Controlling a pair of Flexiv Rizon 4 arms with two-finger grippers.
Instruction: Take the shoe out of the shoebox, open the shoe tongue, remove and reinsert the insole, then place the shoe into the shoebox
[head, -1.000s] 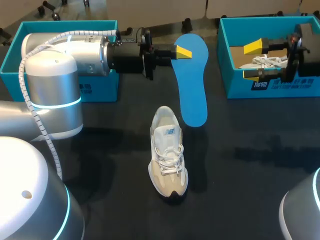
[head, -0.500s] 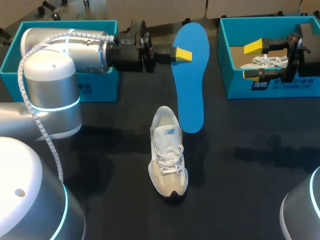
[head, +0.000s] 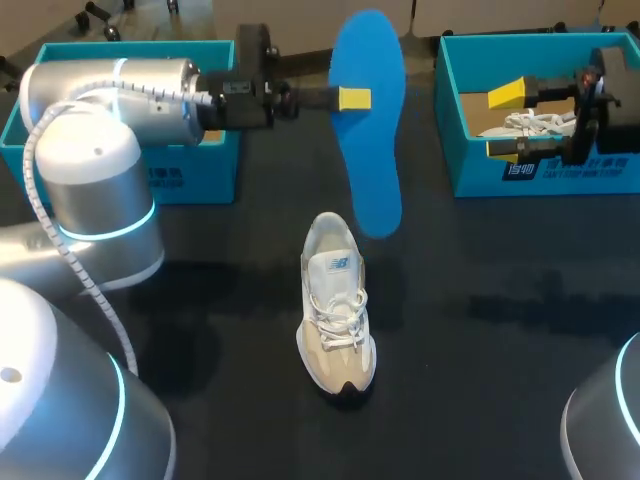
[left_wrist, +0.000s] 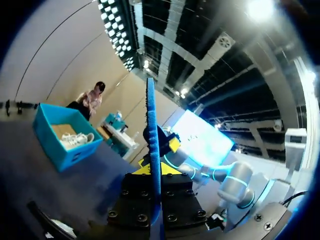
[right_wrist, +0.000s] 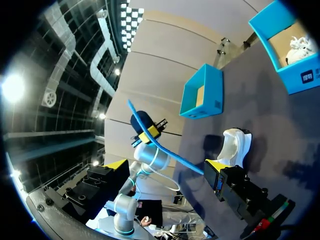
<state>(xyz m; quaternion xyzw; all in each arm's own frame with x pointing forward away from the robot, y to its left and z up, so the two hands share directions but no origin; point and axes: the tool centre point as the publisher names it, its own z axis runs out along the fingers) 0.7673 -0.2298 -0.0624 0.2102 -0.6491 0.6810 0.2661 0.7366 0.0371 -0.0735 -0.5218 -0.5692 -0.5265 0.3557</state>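
Now my left gripper is clenched on the left edge of the thin blue foam insole, and over the last 1 second it has carried that insole higher and toward the far left while the arm draws back to its own side. The insole has also tilted, its broad face still toward the head camera; its lower end is now just beyond the heel of the white and beige lace-up shoe and apart from it. I judge the removal step done and the reinsertion still to come, since the insole is fully clear of the shoe.

The shoe has not moved. It stands upright near the middle of the black matte table, toe toward the near edge, heel opening toward the far side.

My right gripper has stayed put, released with its fingers spread, over the open teal cardboard shoebox on the right, where a 2nd white shoe lies. The matching teal shoebox on the left sits behind my left arm.

The insole looks smooth, light and flexible: edge-on in the left wrist view it is a thin sheet, and in the right wrist view it bows slightly. The shoe's upper looks soft, with loose white laces and a dark rubber toe.
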